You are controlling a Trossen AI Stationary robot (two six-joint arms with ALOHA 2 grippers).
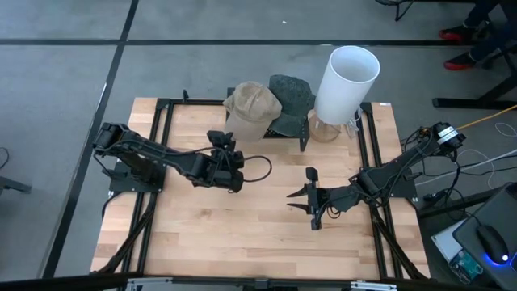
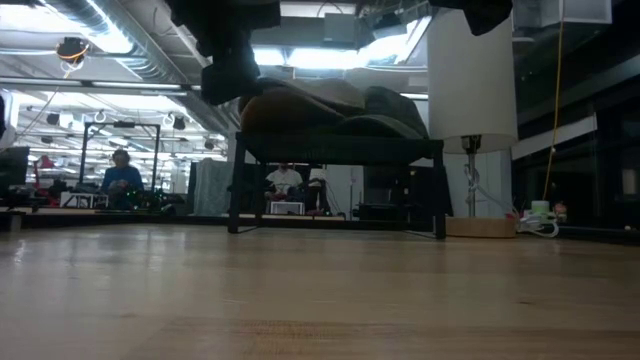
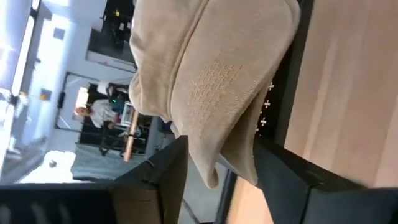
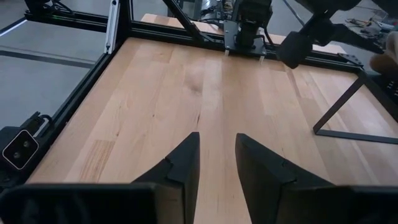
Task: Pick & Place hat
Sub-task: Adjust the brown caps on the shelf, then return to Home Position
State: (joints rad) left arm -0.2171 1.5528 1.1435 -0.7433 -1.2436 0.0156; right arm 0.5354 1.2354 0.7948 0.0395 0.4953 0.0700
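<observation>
Left gripper sits just near of the tan hat on the far rack, jaws spread around its brim; this looks like the release, so next it should back away. Right gripper waits half-open over the surface

We saw a white lamp standing upright at the wooden worktop's far right corner, beside a low black stand. People sat in the room behind.
</observation>
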